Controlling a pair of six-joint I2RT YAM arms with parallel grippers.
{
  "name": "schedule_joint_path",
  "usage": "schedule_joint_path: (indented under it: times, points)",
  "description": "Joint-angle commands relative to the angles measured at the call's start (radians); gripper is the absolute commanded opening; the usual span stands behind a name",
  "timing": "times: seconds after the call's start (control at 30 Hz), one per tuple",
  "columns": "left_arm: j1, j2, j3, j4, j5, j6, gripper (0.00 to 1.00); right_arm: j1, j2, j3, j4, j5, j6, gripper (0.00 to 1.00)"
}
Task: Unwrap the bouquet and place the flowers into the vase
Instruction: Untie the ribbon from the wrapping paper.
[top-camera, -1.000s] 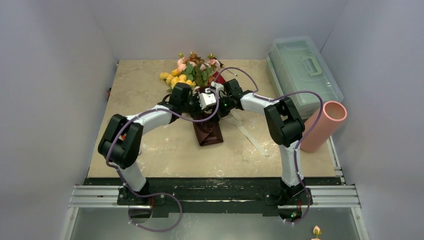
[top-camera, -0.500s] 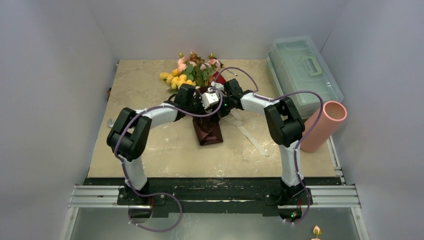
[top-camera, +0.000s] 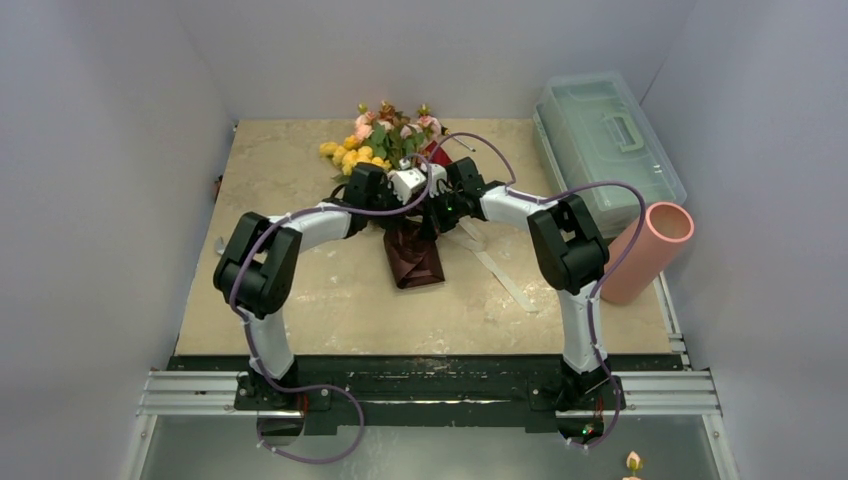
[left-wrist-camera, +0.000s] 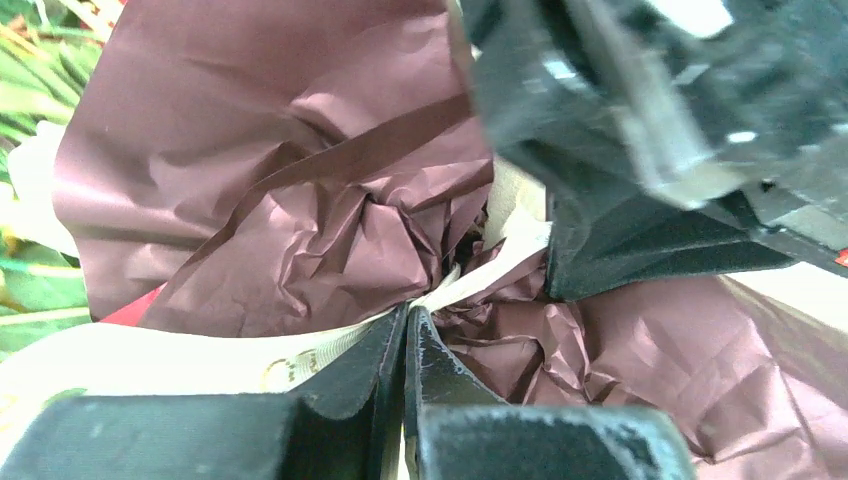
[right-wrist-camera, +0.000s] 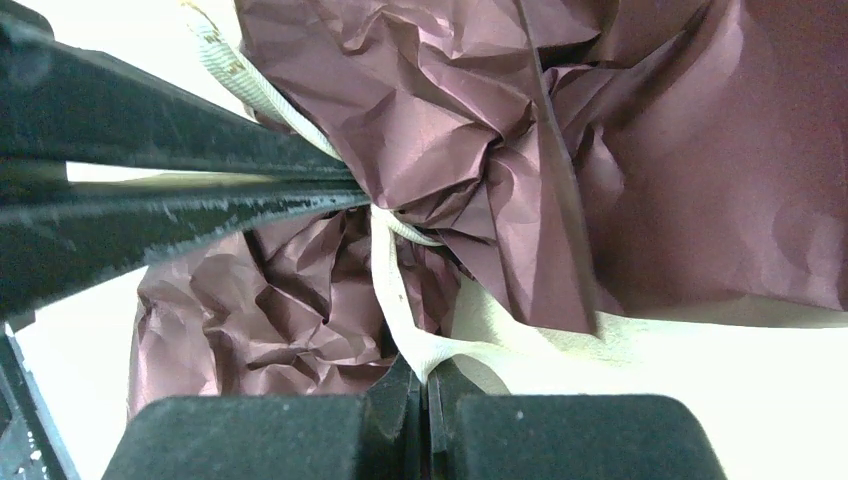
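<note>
The bouquet (top-camera: 405, 195) lies flat on the surface (top-camera: 300, 180), well apart from the vase (top-camera: 648, 252) and to the left of it. Its flowers (top-camera: 385, 140) point to the side far from the arms. The dark red paper (top-camera: 415, 258) is around the stems.

The left fingers (left-wrist-camera: 398, 345) are fully closed and pinch the cream ribbon (left-wrist-camera: 200, 355) just beside the knot. The right fingers (right-wrist-camera: 420, 390) are also fully closed and hold another part of the same ribbon.

I think several things can go wrong from here. If both arms pull apart, the knot may become tighter instead of opening. The ribbon is thin and smooth, so it can slip out of the closed fingers. Nothing holds the bouquet down, so a strong pull may drag it along, farther from the vase, or tear the crinkled paper. The vase stands upright at the edge of the surface and seems easy to knock over.

I count one bouquet, one ribbon, one sheet of paper, one vase, and one clear plastic box (top-camera: 605, 150) just behind the vase. Two arms work here.
</note>
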Motion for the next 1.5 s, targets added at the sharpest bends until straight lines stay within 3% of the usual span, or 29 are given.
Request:
schedule_joint_path:
  times: [0.0, 0.17, 0.53, 0.63, 0.73, 0.83, 0.9, 1.13, 1.47]
  points:
    - [0.123, -0.042, 0.029, 0.061, 0.002, -0.221, 0.0, -0.003, -0.013, -0.042, -0.108, 0.066, -0.017, 0.0]
    - [0.206, -0.04, 0.022, 0.136, 0.121, -0.438, 0.0, -0.003, -0.016, -0.046, -0.106, 0.076, -0.016, 0.0]
    - [0.32, -0.012, 0.04, 0.232, 0.415, -0.678, 0.0, -0.003, -0.02, -0.054, -0.099, 0.076, -0.01, 0.0]
    - [0.303, -0.044, 0.071, 0.167, 0.461, -0.522, 0.0, -0.003, -0.021, -0.048, -0.101, 0.078, -0.008, 0.0]
    - [0.247, -0.1, 0.097, 0.003, 0.45, -0.196, 0.03, -0.003, -0.017, -0.041, -0.1, 0.074, -0.001, 0.0]
    - [0.173, -0.138, 0.093, -0.136, 0.348, 0.05, 0.33, -0.003, -0.011, -0.032, -0.103, 0.071, 0.003, 0.0]
    - [0.128, -0.142, 0.093, -0.174, 0.32, 0.129, 0.39, -0.003, -0.009, -0.026, -0.105, 0.065, 0.006, 0.0]
    - [0.037, -0.118, 0.089, -0.215, 0.255, 0.312, 0.29, -0.003, -0.01, -0.019, -0.108, 0.051, 0.012, 0.0]
    - [0.015, -0.057, 0.103, -0.21, 0.184, 0.39, 0.27, -0.004, -0.01, -0.016, -0.112, 0.047, 0.014, 0.0]
